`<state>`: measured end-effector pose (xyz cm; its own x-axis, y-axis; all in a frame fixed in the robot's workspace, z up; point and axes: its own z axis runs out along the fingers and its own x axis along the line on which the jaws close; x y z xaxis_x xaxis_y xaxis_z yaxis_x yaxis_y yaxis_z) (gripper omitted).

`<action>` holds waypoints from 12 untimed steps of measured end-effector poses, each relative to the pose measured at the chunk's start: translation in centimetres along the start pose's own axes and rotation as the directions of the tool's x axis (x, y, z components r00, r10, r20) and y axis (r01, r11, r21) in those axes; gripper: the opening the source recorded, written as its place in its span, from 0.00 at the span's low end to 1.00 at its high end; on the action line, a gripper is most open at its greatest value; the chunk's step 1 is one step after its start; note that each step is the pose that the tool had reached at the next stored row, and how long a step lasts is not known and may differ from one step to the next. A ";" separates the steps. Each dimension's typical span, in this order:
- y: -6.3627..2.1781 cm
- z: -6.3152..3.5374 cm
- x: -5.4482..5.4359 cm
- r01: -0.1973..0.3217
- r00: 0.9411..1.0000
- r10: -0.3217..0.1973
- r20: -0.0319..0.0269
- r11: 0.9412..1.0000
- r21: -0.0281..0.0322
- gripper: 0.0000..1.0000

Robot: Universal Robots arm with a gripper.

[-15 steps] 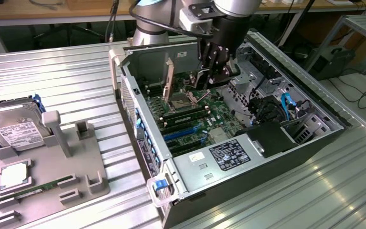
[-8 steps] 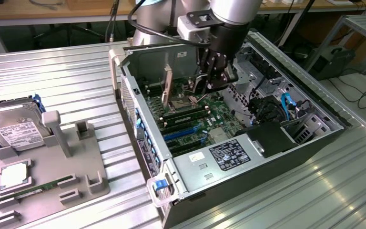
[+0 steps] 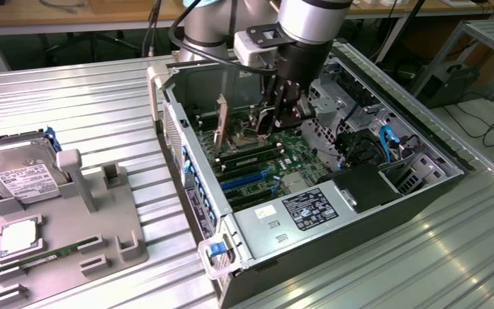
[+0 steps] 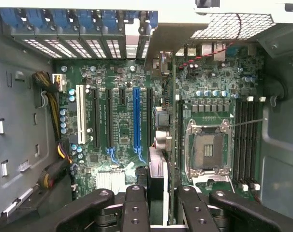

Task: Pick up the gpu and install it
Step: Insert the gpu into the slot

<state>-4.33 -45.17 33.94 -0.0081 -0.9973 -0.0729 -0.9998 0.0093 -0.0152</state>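
Arm vertical inside case; hand (image 4: pixel 156 205) clamped on gpu (image 4: pixel 158 121), seemingly above slot.

An open computer case (image 3: pixel 316 212) is laid on a metal table (image 3: pixel 84 96), with a motherboard (image 3: pixel 290 161) inside it. The gpu (image 3: pixel 222 129) is stood on edge within the case, toward the exterior view's left of the gripper (image 3: pixel 283 119). A parts tray (image 3: pixel 67 238) is placed left of the case, and a hard drive (image 3: pixel 15 170) is rested in it.

One arm (image 3: pixel 307 26), one gripper (image 3: pixel 283 119), one gpu (image 4: pixel 158 145), one case (image 3: pixel 350 251), one hard drive (image 3: pixel 15 170), one grey tray (image 3: pixel 67 257).
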 end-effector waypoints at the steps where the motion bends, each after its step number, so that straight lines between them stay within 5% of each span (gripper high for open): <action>1: 0.00 0.16 0.1 0.000 1.000 0.000 0.000 1.000 -0.002 0.28; 12: 0.30 1.28 0.5 0.000 1.000 0.000 0.001 1.000 -0.004 0.28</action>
<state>-4.62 -45.59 32.62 -0.0085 -0.9972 -0.0739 -0.9999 0.0093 -0.0110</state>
